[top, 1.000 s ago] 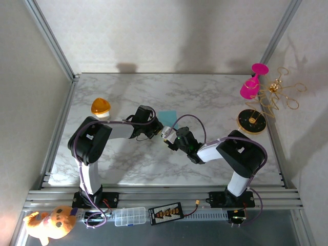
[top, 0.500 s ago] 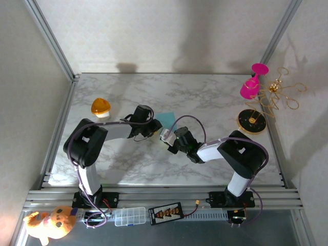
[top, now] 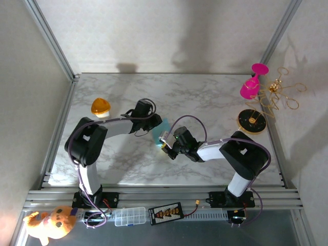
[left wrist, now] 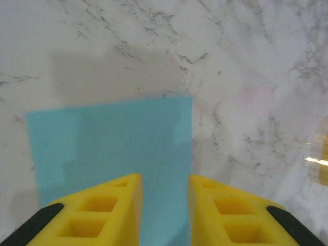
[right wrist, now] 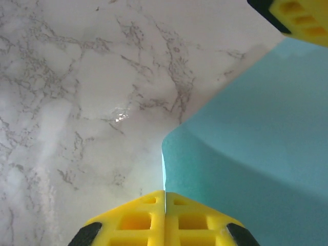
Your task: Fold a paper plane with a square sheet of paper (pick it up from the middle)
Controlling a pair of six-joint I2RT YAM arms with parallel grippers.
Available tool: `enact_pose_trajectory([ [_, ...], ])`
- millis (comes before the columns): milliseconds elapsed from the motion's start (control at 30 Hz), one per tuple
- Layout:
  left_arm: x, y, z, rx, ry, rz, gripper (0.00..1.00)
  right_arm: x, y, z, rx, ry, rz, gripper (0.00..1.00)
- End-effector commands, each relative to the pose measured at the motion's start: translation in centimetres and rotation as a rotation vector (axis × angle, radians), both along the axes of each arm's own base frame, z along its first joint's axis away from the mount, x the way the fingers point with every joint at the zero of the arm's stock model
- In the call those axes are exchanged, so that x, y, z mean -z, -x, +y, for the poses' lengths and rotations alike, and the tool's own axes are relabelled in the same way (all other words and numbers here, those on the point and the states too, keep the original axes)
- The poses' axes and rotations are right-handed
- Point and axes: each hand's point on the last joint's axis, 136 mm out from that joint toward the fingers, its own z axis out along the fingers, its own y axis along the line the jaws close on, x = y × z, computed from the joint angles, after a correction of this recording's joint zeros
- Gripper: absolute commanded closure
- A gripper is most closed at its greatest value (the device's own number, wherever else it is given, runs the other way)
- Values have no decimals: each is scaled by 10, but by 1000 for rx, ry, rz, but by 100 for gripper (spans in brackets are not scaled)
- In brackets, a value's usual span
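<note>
**Work surface.** The marble table (top: 205, 97) carries the square sheet of paper (top: 159, 134) near its middle, between the two arms' wrists. In the overhead view most of the sheet is covered by the two grippers, and a teal strip shows between them.

**Right gripper** (right wrist: 165, 193). The yellow fingers (right wrist: 200, 215) are pressed together with no gap. An edge of the square sheet of paper (right wrist: 246, 154) runs straight into the seam between them, so the gripper is clamped on the sheet at that edge. The sheet bows beside the grip, with a soft ridge across it, and is not lying flat there. From overhead the right gripper (top: 165, 142) sits at the near side of the sheet.

**Left gripper** (left wrist: 165, 178). Its two yellow fingers (left wrist: 118, 205) stand apart, leaving a narrow gap. The square sheet of paper (left wrist: 110, 138) shows through that gap and spreads out beyond the fingertips, where one straight edge and two corners are visible against the marble. Whether the fingers touch the sheet cannot be told. From overhead the left gripper (top: 154, 123) is at the far left side of the sheet. One of its fingers also appears in the upper right corner of the right wrist view, just above the paper.

**Other items.**
- An orange dome-shaped object (top: 101, 106) stands at the left of the table, well apart from the sheet.
- A pink goblet (top: 251, 84), a gold wire ornament (top: 277, 97) and a black round base (top: 252, 121) are grouped at the right edge.
- A plush toy (top: 51, 221) and a clear plastic box (top: 129, 216) lie in front of the arm bases.
</note>
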Motion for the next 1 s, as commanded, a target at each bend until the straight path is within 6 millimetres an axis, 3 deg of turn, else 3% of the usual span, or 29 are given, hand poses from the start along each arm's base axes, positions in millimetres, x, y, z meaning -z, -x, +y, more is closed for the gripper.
enact_pose_trajectory([
  [0, 14, 1, -1, 40, -62, 29, 76, -13, -1, 6, 13, -45, 48, 100],
  [200, 34, 5, -2, 65, -128, 77, 84, -16, -9, 4, 62, -67, 92, 100],
  [433, 54, 14, 1, 91, -180, 124, 91, -19, -31, -5, 190, -65, 108, 100],
  [967, 59, 16, -2, 108, -176, 135, 94, -12, -53, -14, 302, -13, 134, 100],
])
